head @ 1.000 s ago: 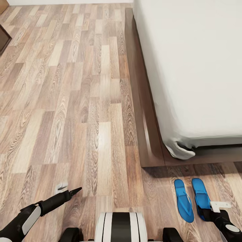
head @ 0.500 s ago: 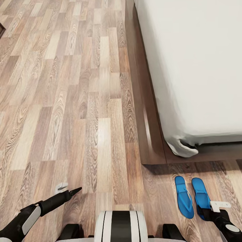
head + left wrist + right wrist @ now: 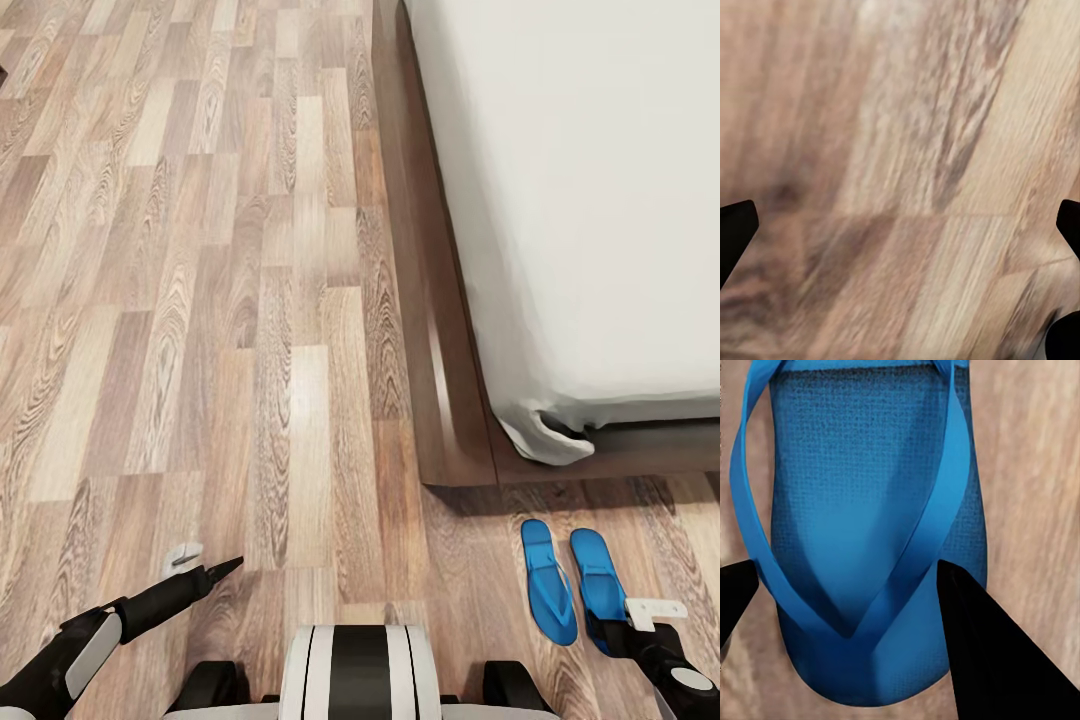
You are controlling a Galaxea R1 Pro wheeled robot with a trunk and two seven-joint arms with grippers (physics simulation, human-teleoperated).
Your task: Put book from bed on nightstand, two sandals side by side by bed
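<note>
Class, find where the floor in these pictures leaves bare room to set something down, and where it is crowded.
Free: the plank floor left of the bed frame. Crowded: the strip below the bed's foot, where the two sandals lie together with the right gripper over one.

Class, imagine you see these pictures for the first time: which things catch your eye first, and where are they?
The two bright blue sandals stand out, lying side by side on the plank floor just off the bed's corner, with the right gripper over the nearer one. The big pale bed takes up the head view's upper right.
</note>
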